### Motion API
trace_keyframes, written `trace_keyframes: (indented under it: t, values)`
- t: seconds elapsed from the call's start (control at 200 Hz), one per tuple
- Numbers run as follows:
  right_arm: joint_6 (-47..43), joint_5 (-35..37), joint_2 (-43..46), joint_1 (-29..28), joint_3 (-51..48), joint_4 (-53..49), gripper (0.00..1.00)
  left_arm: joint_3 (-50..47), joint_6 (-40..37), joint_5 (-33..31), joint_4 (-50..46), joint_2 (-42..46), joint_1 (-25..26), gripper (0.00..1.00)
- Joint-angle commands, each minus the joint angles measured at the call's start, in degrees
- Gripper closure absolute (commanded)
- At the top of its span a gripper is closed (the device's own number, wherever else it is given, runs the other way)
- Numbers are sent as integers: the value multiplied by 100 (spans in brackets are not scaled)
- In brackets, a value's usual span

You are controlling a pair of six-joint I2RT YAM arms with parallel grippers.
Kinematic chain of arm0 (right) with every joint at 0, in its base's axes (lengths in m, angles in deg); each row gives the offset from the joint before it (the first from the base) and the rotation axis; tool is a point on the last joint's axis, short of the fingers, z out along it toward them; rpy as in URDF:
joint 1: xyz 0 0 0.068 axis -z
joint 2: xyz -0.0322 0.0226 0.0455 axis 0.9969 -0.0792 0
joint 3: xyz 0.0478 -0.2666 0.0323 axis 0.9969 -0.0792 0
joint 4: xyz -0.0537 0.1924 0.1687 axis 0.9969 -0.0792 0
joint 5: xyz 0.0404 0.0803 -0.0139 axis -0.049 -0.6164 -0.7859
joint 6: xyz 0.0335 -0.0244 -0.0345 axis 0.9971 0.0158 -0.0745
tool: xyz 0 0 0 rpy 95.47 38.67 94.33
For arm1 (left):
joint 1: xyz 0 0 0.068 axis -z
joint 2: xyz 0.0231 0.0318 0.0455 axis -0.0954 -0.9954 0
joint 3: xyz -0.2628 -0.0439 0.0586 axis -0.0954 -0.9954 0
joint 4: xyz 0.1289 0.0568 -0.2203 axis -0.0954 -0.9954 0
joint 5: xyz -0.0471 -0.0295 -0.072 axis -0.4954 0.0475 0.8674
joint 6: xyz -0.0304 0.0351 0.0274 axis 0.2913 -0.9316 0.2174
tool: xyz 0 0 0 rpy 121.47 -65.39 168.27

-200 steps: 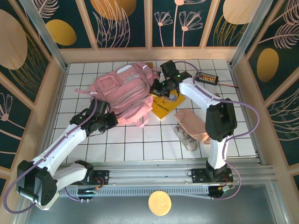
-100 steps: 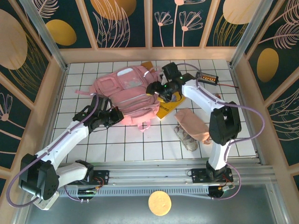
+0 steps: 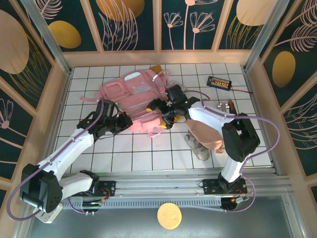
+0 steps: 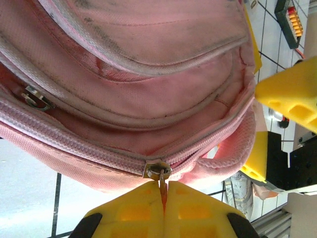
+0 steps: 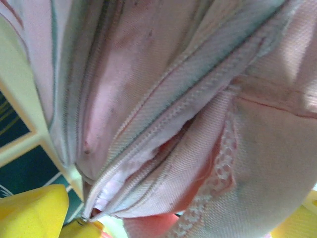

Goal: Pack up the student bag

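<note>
On the white tiled table [image 3: 163, 148], seen from above, the large soft pink backpack with clear front pockets [image 3: 130, 91] lies toward the far side, with the left gripper [image 3: 123, 123] at its near edge and the right gripper [image 3: 159, 116] at its near right corner. The left wrist camera shows yellow fingers [image 4: 138, 208] pinched shut on the small metal zip pull [image 4: 159, 173]. The right wrist camera shows jaws spread wide, clamping nothing, with pink fabric close ahead. Unzipping looks like the step in hand; next, the right should likely brace the fabric while the left draws the slider along.
</note>
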Motion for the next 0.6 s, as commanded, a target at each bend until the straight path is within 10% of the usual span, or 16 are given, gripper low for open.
trace_keyframes:
  t: [0.0,0.315,0.54,0.595]
  values:
    - [676,123,-137,-109,-86,718,1,-56,186,307,529,292,5,100]
    - [632,308,-593,-126,179,719,12,-182,227,443,776,396,2,100]
    - [376,659,-363,-63,182,495,96,-289,64,454,687,527,3,100]
    - [247,754,-301,-9,287,323,100,-251,-65,424,534,572,5,100]
